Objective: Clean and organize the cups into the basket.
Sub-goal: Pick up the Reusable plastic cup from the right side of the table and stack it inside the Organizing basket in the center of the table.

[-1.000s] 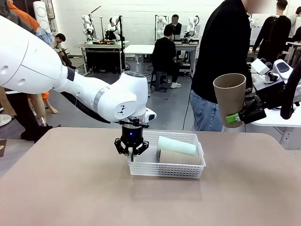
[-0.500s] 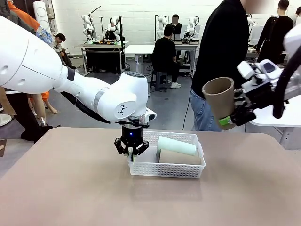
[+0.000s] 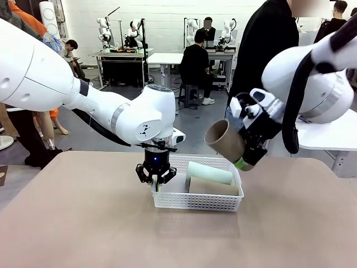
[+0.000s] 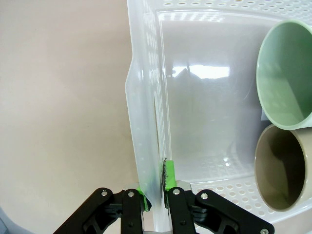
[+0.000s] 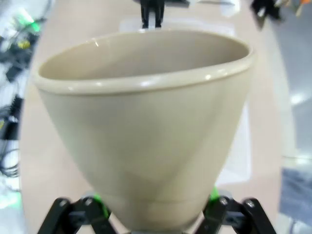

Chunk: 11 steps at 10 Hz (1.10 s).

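We count one mint cup [image 3: 211, 173] and one tan cup [image 3: 212, 187] beside the left pincer [image 3: 157, 181], a second tan cup [image 3: 224, 139] in the right pincer [image 3: 244, 161], one basket [image 3: 195, 201].

Counter [image 3: 83, 223]: matte pinkish-tan top that spans your whole foreground, evenly lit, with only soft shadows.
Floor [image 3: 206, 120]: smooth grey, running from the counter's far edge back to the rear wall.
Rear wall [image 3: 167, 22]: white and brightly lit.
White table [image 3: 164, 57]: you will find it mid-room, near that wall.
Workbench [image 3: 120, 54]: just left of the white table, with a dark panel beneath its top.
Stool [image 3: 189, 92]: dark, right of the white table. A seated person [image 3: 195, 61] in black is on it, back turned to you.
Side table [image 3: 329, 139]: white, at your right edge, beyond the counter.
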Available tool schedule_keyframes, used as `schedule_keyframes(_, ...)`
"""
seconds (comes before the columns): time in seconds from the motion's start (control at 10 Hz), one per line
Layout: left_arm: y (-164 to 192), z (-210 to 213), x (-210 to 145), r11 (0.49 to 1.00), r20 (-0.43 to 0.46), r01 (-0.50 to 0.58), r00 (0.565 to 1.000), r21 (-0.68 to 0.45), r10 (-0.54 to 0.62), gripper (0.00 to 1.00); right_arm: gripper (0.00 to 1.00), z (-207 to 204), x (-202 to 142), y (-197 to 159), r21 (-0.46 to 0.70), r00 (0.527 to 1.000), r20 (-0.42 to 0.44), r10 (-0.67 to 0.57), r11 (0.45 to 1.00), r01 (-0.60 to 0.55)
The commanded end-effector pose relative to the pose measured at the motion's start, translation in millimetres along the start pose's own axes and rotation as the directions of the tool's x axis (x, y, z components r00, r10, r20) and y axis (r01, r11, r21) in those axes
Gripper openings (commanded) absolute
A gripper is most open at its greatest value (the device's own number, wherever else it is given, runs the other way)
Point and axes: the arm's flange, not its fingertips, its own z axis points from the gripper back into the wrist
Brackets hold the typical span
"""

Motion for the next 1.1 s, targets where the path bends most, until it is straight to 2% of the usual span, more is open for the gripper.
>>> schedule_keyframes(0.0, 0, 0, -1, 1.0, 0.0, 0.003, 1.0, 0.001, -0.003, 0.0, 0.79, -15, 8, -18, 0.023, 0.989, -0.13, -0.071, 0.997, 0.074)
schedule_keyframes(0.5, 0, 0, -1, 1.0, 0.0, 0.003, 1.0, 0.001, -0.003, 0.0, 0.79, -56, 36, -24, 0.029, 0.956, -0.291, -0.042, 0.998, 0.053)
schedule_keyframes(0.7, 0, 0, -1, 1.0, 0.0, 0.003, 1.0, 0.001, -0.003, 0.0, 0.79, -74, 43, -30, 0.073, 0.954, -0.296, -0.049, 0.995, 0.074)
schedule_keyframes(0.9, 0, 0, -1, 1.0, 0.0, 0.003, 1.0, 0.001, -0.003, 0.0, 0.79, -80, 48, -34, 0.062, 0.952, -0.301, -0.056, 0.995, 0.078)
schedule_keyframes(1.0, 0, 0, -1, 1.0, 0.0, 0.003, 1.0, 0.001, -0.003, 0.0, 0.79, -76, 45, -35, 0.102, 0.966, -0.252, -0.05, 0.992, 0.078)
